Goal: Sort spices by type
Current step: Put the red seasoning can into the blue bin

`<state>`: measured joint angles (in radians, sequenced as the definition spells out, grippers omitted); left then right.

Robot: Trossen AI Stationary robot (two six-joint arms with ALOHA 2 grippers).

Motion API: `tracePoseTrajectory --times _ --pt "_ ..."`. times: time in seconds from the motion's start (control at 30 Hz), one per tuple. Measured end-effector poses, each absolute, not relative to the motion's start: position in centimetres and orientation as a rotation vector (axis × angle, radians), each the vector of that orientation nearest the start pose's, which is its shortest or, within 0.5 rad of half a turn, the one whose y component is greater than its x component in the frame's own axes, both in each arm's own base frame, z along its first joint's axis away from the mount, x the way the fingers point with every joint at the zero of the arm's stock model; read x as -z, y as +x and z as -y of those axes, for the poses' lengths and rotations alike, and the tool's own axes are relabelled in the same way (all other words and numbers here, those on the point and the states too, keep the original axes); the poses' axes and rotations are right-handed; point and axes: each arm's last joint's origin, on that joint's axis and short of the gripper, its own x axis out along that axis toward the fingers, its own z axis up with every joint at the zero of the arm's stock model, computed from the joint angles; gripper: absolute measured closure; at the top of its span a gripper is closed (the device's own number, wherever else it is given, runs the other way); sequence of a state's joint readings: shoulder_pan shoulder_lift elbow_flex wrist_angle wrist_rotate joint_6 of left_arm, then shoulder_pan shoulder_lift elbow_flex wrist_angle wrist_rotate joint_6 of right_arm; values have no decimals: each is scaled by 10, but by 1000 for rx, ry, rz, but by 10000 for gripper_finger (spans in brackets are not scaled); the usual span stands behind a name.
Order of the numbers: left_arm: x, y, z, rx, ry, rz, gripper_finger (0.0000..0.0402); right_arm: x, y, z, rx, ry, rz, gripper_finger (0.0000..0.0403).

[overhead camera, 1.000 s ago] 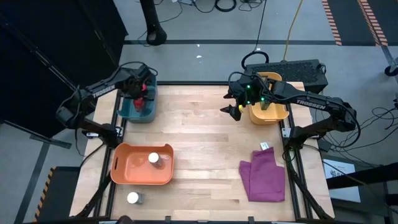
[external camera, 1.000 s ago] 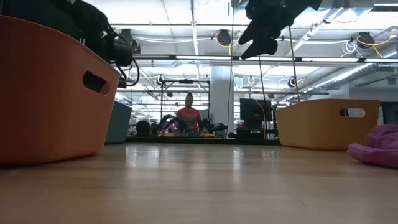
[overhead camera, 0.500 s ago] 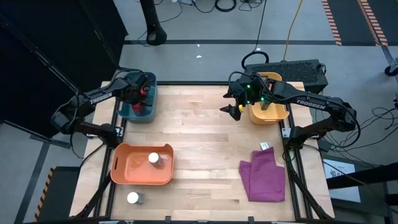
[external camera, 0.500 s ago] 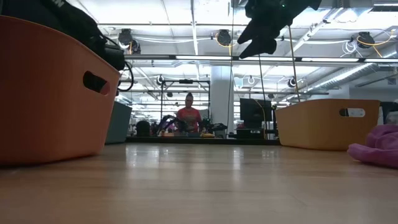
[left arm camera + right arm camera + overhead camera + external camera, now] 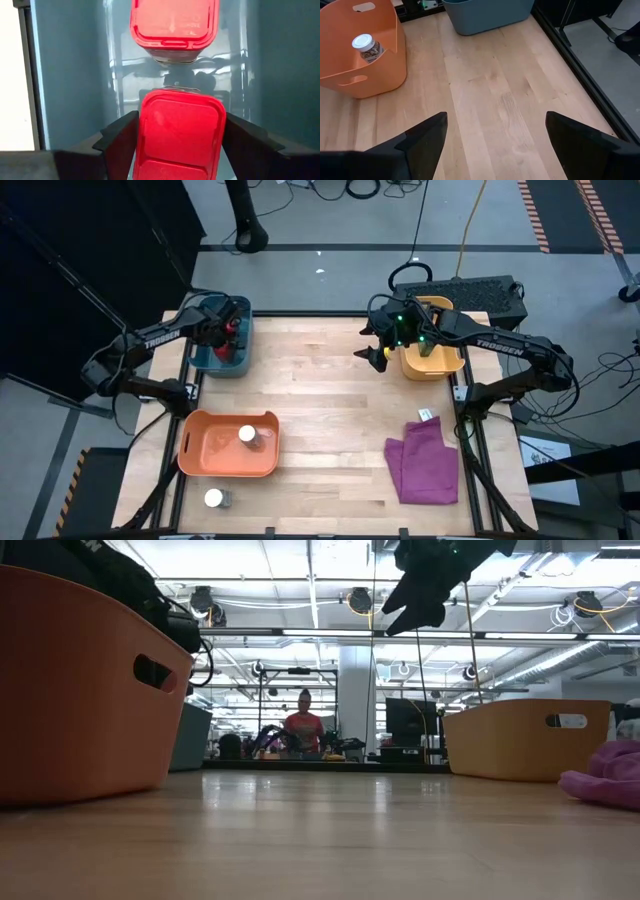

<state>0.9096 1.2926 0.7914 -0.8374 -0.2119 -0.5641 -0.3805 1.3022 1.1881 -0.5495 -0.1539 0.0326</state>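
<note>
My left gripper (image 5: 226,332) reaches down into the blue bin (image 5: 243,352) at the far left, opening around a red box (image 5: 180,135). A second red box (image 5: 174,25) lies on the bin floor just beyond it. My right gripper (image 5: 379,356) hangs open above the table beside the yellow bin (image 5: 448,365), its fingers wide apart (image 5: 495,145). One clear jar with a white lid (image 5: 247,435) stands in the orange bin (image 5: 200,450). Another jar (image 5: 213,498) stands on the table by the near edge. My left gripper has the red box between its two fingers (image 5: 120,140), one on each long side (image 5: 145,145). It comes from above, pointing down into the blue bin. Whether the box rests on the bin floor I cannot tell.
A purple cloth (image 5: 422,463) lies crumpled at the near right, with a small pale packet (image 5: 426,416) just beyond it. The bare wood in the table's middle (image 5: 330,410) is free. A person in a red shirt (image 5: 304,730) stands far behind the table.
My left gripper has sunk a little deeper into the blue bin with the red box. For the last half second it has kept still. My right arm has not moved.
</note>
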Motion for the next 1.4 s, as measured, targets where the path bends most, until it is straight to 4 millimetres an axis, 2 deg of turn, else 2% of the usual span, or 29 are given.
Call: tracePoseTrajectory --times 0.3,0.53,0.73,0.8,0.9,1.17,1.23,1.4 --pt "-210 122 -166 -1313 -907 -982 128 -330 258 98 230 207 -639 83" --pt "-234 120 -164 -1305 -874 -870 128 -330 258 98 231 207 -639 83" --pt "-252 126 -174 -1311 -806 -737 134 -329 259 99 231 207 -642 83" --pt "-254 126 -179 -1345 -789 -722 150 -328 260 99 232 210 -649 83" --pt "-249 121 -187 -1361 -797 -747 194 -325 263 100 230 213 -659 83" --pt "-234 120 -202 -1344 -880 -777 378 -315 270 103 226 224 -696 83" --pt "-233 120 -204 -1367 -894 -762 392 -314 270 103 226 224 -698 83" --pt "-226 122 -210 -1387 -899 -785 386 -315 270 103 226 223 -694 83"
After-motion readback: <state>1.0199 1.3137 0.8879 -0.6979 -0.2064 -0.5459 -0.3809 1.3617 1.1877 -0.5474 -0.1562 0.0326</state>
